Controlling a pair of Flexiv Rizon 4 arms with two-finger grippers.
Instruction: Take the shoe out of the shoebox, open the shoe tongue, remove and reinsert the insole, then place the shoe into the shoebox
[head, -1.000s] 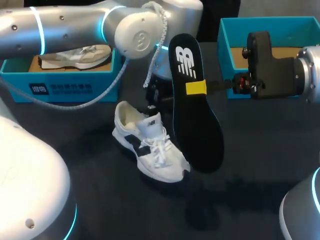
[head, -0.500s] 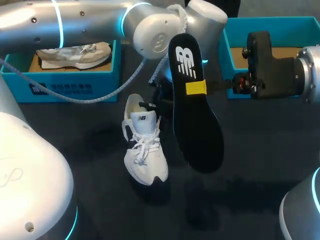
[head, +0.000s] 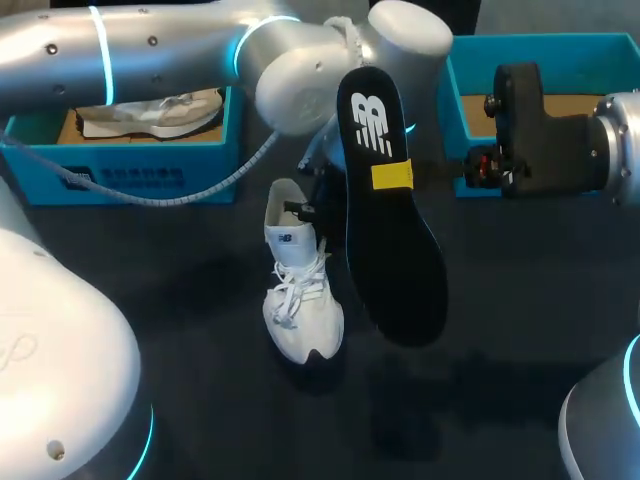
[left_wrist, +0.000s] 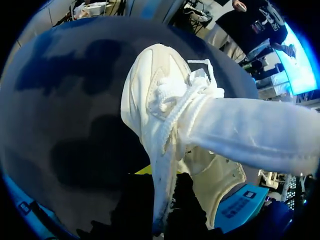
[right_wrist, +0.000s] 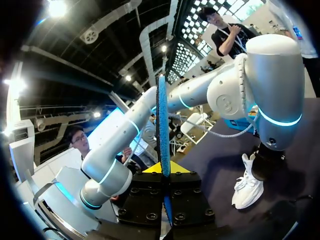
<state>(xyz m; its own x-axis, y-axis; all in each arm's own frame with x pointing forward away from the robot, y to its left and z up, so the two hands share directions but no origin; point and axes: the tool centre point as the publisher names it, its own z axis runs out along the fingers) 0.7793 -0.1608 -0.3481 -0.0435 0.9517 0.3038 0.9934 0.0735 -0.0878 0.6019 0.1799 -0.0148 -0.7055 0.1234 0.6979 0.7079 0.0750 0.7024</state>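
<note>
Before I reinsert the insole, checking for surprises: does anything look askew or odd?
The shoe is about level: the left tool pinches its heel collar and it rests on the table, sole down. The insole stands on edge in the right tool, in mid-air.

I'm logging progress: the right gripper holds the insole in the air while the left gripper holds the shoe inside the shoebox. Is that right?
One slip: the left gripper holds the shoe on the table, as the head view shows. The right gripper does hold the insole in the air.
</note>
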